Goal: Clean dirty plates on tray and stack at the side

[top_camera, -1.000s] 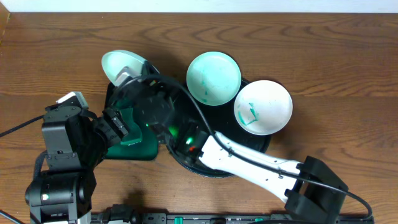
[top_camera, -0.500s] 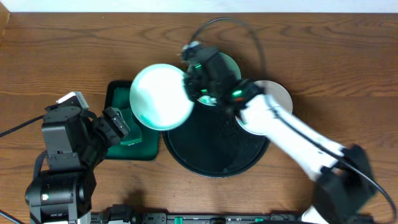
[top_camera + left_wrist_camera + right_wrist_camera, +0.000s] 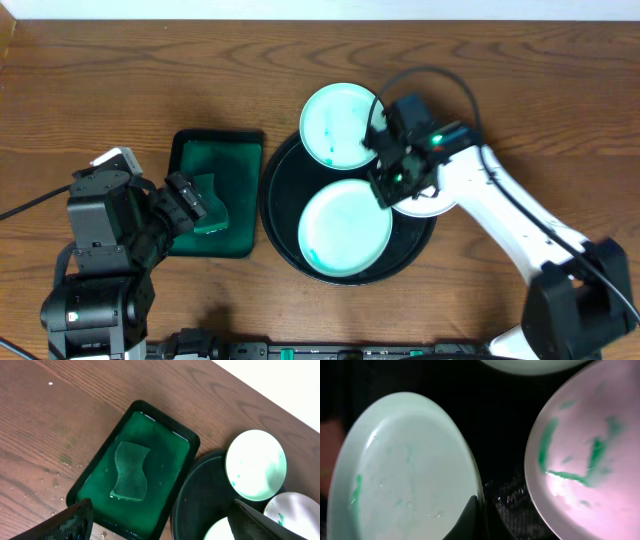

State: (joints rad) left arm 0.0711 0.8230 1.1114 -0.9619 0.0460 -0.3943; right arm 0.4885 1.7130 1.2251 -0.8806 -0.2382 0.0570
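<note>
Plates (image 3: 345, 228) x3, trays x2

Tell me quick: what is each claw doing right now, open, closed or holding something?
Left claw: open, holding nothing.
Right claw: closed on the rim of the front plate in the round black tray.

We see only a sliver of the plate (image 3: 437, 208) nearest the desk's right edge, under the right end effector (image 3: 383, 188); the right wrist view crops the front plate (image 3: 405, 470).
</note>
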